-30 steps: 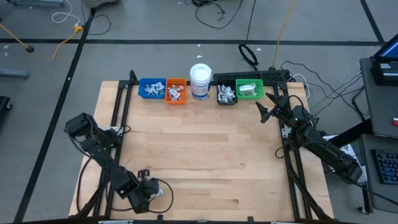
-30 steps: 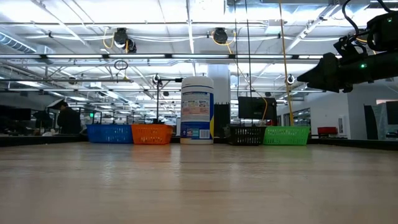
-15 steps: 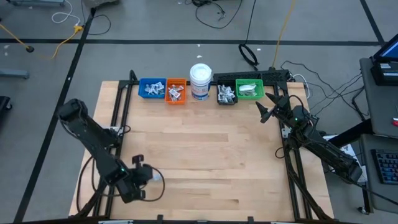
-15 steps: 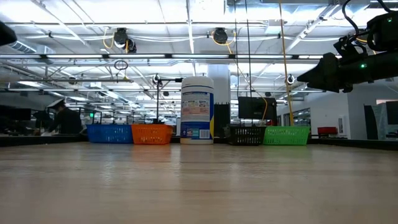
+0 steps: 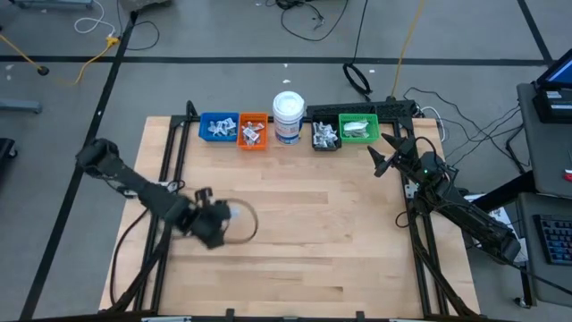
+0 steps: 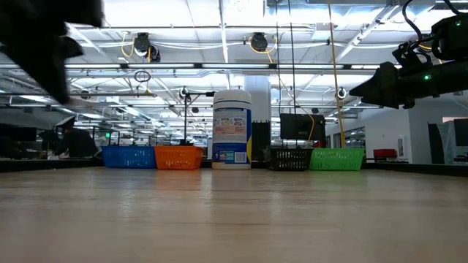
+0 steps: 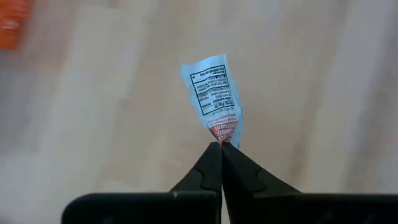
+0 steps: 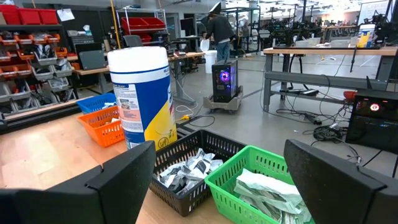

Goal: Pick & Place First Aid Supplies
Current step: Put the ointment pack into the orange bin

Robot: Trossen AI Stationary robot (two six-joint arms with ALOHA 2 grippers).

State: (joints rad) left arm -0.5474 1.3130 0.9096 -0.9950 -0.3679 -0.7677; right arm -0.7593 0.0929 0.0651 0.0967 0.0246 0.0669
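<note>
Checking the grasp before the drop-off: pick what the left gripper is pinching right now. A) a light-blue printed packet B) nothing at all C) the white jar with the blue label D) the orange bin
A: in the left wrist view the left gripper has its fingertips closed on the lower end of a light-blue printed packet, lifted clear of the wooden table.

table centre (image 5: 313,233): bare wood, open passage
top edge: bins (image 5: 253,131) and jar (image 5: 289,116) block (one tight row)
right gripper (image 5: 387,153): hangs upper right
</note>
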